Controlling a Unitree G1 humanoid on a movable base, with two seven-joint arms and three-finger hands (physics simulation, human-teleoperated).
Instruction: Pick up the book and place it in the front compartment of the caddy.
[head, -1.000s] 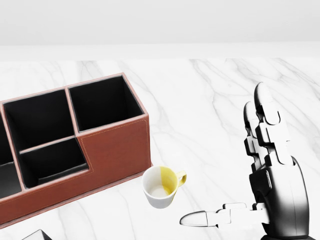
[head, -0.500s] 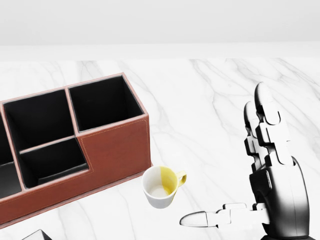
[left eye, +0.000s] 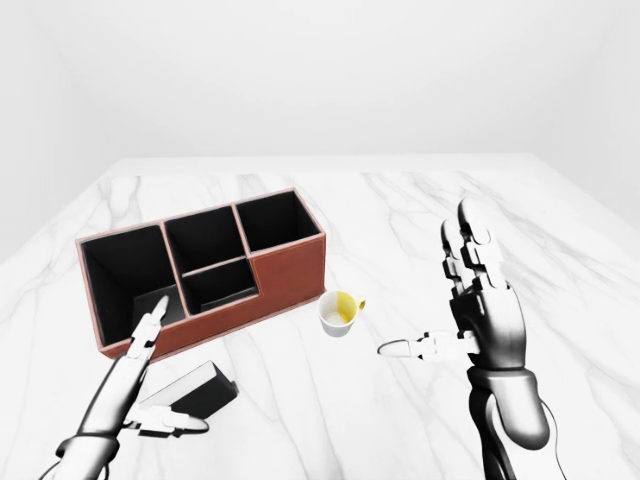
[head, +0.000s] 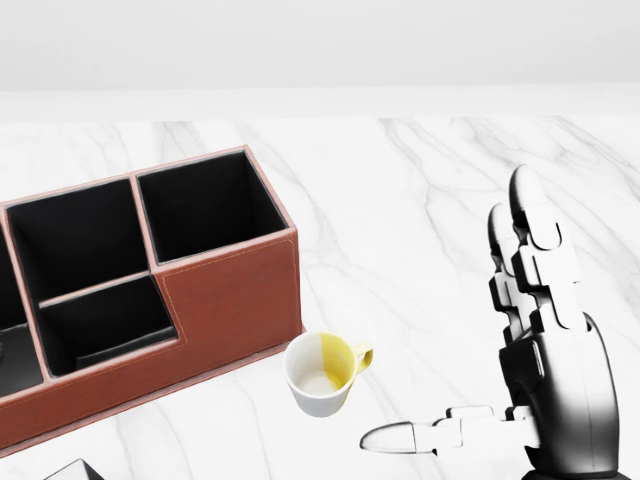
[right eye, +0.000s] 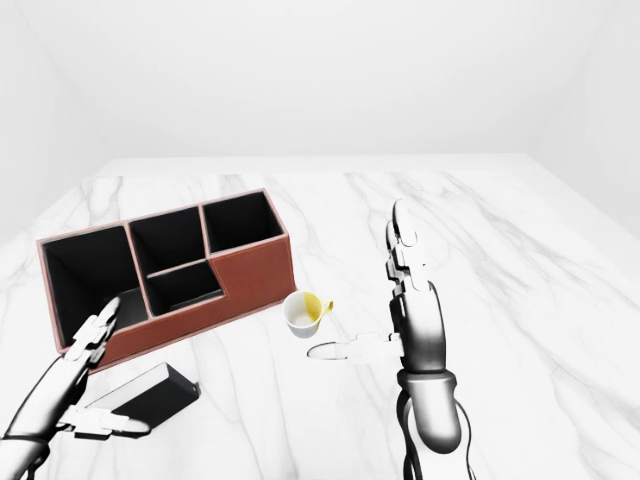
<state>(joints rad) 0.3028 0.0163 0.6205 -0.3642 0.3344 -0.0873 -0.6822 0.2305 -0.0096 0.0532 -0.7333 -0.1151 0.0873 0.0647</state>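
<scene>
Left hand (left eye: 140, 385) spread, fingers unclosed, over the dark book (left eye: 190, 392) lying flat on the tabletop (left eye: 400, 230) just below the caddy (left eye: 285, 272); right hand (left eye: 470, 320) empty, splayed; suggest pinching the book's long edges before lifting.

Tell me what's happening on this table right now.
A humanoid robot is working at a white marble table. Its left hand hangs open right by the dark book, which lies flat on the table below the brown caddy in the left-eye view; the fingers have not closed on it. The right hand is held up, open and empty. A white and yellow cup sits beside the caddy.
</scene>
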